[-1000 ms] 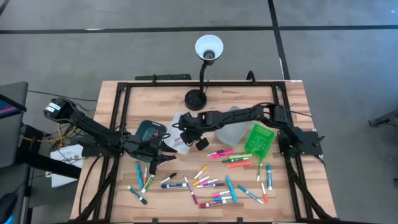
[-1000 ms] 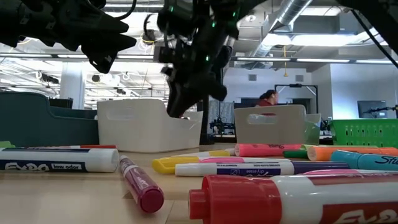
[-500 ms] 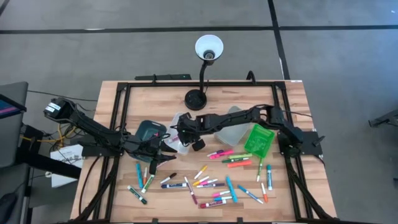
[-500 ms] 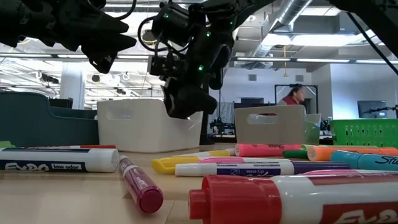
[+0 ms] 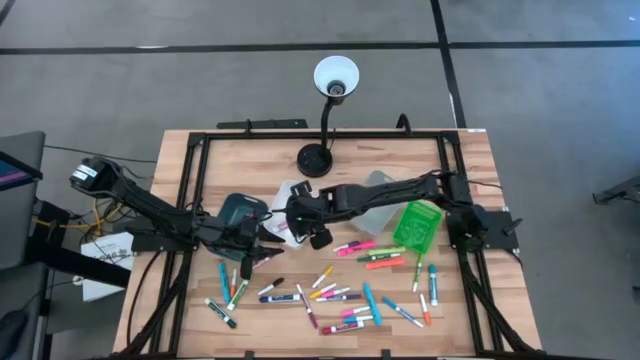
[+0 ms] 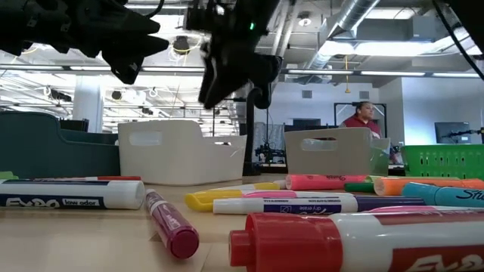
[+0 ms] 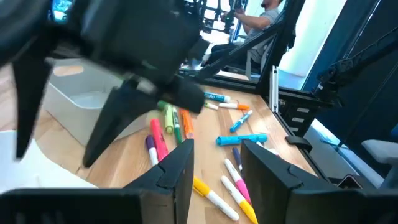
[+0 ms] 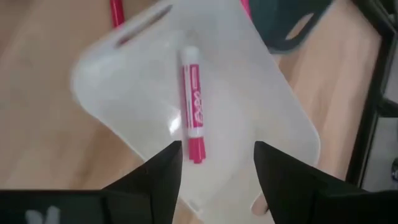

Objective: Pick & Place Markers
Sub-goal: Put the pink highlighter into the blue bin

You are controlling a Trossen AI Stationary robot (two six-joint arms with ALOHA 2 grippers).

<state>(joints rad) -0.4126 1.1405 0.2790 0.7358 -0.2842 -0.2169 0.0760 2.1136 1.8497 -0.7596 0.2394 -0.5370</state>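
Many coloured markers [image 5: 340,290] lie scattered on the near half of the wooden table. One pink marker [image 8: 194,106] lies flat on the floor of the white bin [image 8: 267,124], which stands mid-table [image 5: 284,194]. My right gripper [image 8: 217,168] hangs open straight above that bin [image 6: 178,151], clear of it and holding nothing. My left gripper [image 5: 262,248] hovers open just left of the bin, near the teal bin, with nothing between its fingers [image 7: 177,174]. It points toward the markers on the table's right.
A teal bin [image 5: 240,210] stands left of the white one, with a clear grey bin [image 5: 375,200] and a green bin [image 5: 418,222] to the right. A desk lamp [image 5: 325,155] stands at the back. A black frame [image 5: 190,200] edges the table. A person [image 6: 363,117] is far behind.
My right gripper has risen above the white bin. The left arm has kept still.
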